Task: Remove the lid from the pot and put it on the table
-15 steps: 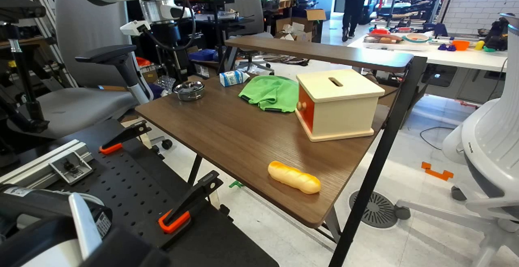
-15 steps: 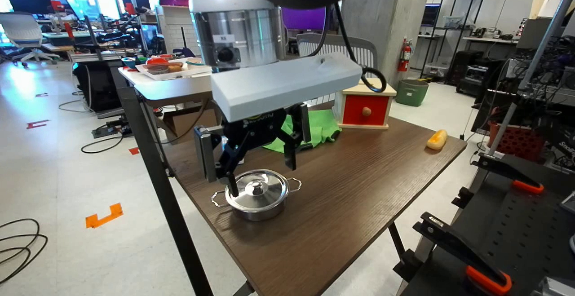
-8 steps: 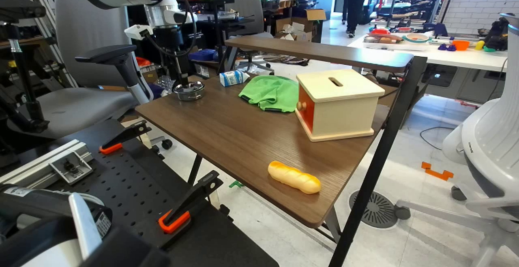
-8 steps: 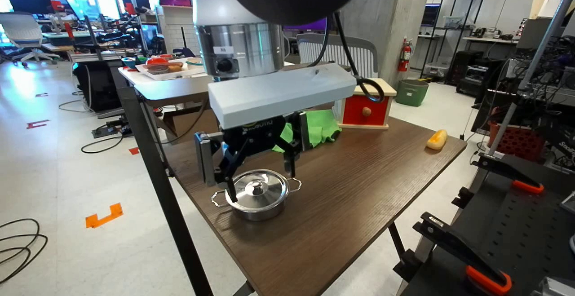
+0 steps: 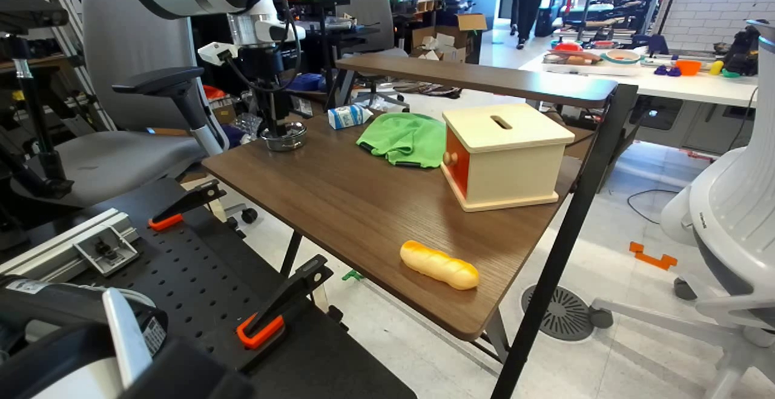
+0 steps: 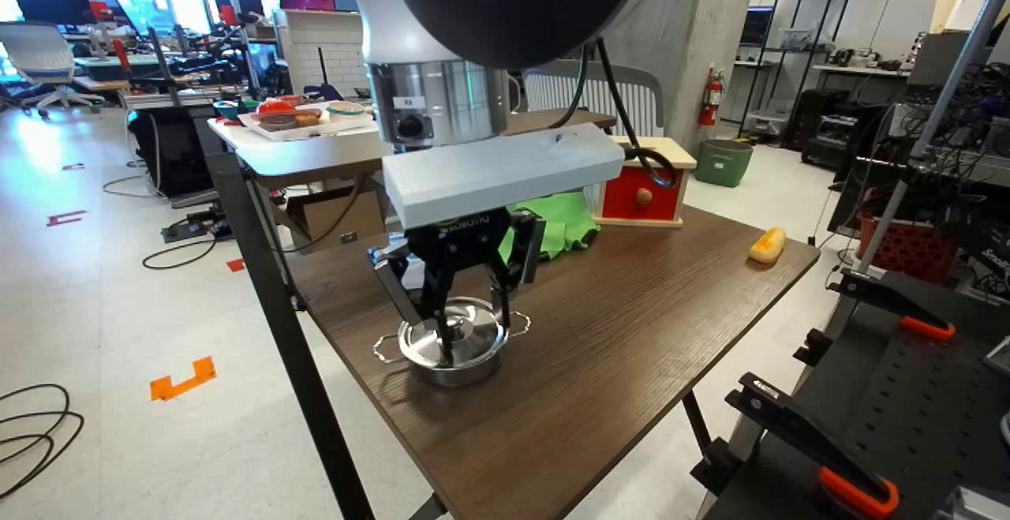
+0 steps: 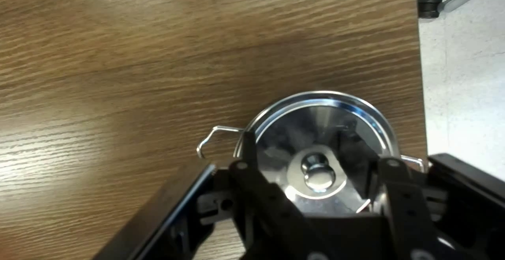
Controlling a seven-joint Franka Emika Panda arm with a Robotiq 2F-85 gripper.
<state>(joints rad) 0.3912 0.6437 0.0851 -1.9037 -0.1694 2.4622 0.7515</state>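
Observation:
A steel pot point(image 6: 464, 378) with wire handles stands on the brown table point(image 6: 600, 362), near a table edge. Its shiny lid point(image 7: 300, 122) lies on top, with a round knob point(image 7: 318, 177) in the middle. My gripper point(image 6: 475, 338) is pointed down over the lid, its jaws partly open. In the wrist view the knob shows between the fingers, with a gap on both sides. Whether the fingertips touch the lid's surface I cannot tell. In an exterior view, the gripper partly hides the inside of the pot's outline point(image 5: 286, 143).
Beside the pot lie a blue-and-white carton point(image 5: 349, 116) and a green cloth point(image 5: 405, 135). Farther along stand a wooden box point(image 5: 514, 172) with a red drawer and a bread-shaped toy point(image 5: 439, 264). A raised shelf point(image 5: 478, 76) runs along one table side.
The arm has come lower and shifted slightly, bringing the fingers down to the lid. The jaws have drawn closer together around the knob.

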